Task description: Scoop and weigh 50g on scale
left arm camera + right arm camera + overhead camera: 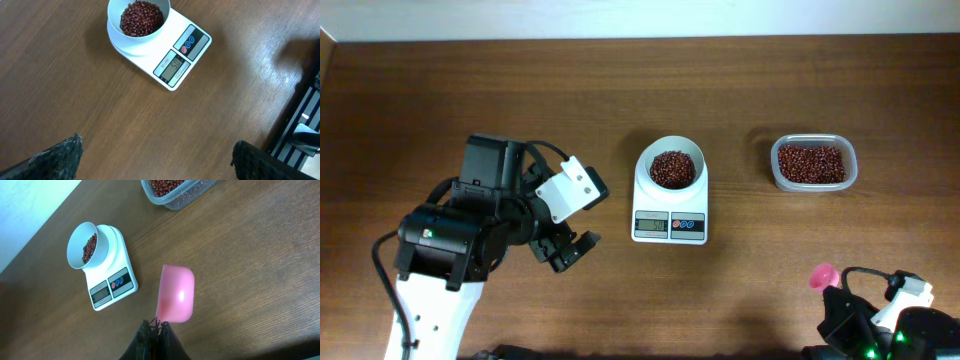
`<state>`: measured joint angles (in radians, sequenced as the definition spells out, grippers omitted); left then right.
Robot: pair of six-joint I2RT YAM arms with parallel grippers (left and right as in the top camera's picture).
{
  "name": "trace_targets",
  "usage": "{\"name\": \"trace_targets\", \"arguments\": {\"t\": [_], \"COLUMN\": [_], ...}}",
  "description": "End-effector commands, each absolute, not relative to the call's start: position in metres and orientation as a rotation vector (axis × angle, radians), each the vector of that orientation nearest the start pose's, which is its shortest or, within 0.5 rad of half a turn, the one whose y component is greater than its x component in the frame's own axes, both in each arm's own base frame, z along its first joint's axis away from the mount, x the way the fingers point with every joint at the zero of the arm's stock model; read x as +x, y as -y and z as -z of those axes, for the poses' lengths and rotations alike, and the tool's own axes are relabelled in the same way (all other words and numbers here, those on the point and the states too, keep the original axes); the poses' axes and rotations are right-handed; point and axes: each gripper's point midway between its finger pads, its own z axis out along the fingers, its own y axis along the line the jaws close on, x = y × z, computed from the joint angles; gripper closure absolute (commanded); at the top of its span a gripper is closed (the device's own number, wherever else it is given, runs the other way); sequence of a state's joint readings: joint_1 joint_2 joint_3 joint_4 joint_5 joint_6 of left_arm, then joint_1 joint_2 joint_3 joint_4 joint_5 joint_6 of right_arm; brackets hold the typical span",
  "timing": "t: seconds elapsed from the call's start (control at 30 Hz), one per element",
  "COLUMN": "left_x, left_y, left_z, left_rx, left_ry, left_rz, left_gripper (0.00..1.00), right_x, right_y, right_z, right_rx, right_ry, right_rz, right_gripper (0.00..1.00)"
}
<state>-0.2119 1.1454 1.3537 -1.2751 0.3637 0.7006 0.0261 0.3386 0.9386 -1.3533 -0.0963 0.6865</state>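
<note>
The white scale [670, 202] stands mid-table, its round bowl [670, 168] holding red beans; its display is lit, the digits reading about 50. The left wrist view shows the scale [155, 55] at the top, well ahead of my left gripper [157, 142]. This left gripper [572, 252] hovers open and empty to the left of the scale. At the front right, my right gripper [832, 290] is shut on the handle of a pink scoop [822, 276]. In the right wrist view the scoop [176, 294] shows its rounded back just beyond the gripper [155, 325], with the scale [120, 250] farther off.
A clear plastic tub [814, 188] of red beans sits to the right of the scale, also seen as the tub [175, 202] at the top of the right wrist view. A pale wall runs along the table's far edge.
</note>
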Motion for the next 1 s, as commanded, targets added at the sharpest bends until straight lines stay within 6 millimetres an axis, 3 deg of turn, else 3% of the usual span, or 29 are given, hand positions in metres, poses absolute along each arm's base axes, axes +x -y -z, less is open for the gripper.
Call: {"name": "trace_targets", "arguments": {"t": [0.0, 0.27, 0.33, 0.47, 0.57, 0.73, 0.97], "left_x": [0.232, 0.232, 0.232, 0.232, 0.232, 0.232, 0.232], "left_y": [0.113, 0.113, 0.113, 0.113, 0.113, 0.113, 0.113], "left_z": [-0.257, -0.257, -0.257, -0.257, -0.257, -0.257, -0.257], "left_rx": [1.250, 1.250, 1.250, 1.250, 1.250, 1.250, 1.250], "left_ry": [-2.223, -2.223, -2.223, -2.223, -2.223, -2.223, -2.223], "left_rz": [0.305, 0.305, 0.305, 0.305, 0.305, 0.305, 0.305], "left_gripper": [0.01, 0.01, 0.01, 0.01, 0.01, 0.01, 0.01], "right_x": [0.118, 0.118, 0.115, 0.107, 0.102, 0.089, 0.093], "right_y": [-0.021, -0.020, -0.009, -0.008, -0.009, -0.009, -0.013], "right_z": [-0.220, -0.220, -0.214, -0.197, -0.193, -0.201, -0.175], "right_rx": [0.722, 0.722, 0.749, 0.771, 0.798, 0.778, 0.811], "right_ry": [-2.255, -2.254, -2.261, -2.308, -2.241, -2.073, -2.121], "right_rz": [-0.479, -0.467, -0.385, -0.362, -0.412, -0.489, -0.514], "right_gripper": [0.96, 0.96, 0.96, 0.96, 0.96, 0.96, 0.96]}}
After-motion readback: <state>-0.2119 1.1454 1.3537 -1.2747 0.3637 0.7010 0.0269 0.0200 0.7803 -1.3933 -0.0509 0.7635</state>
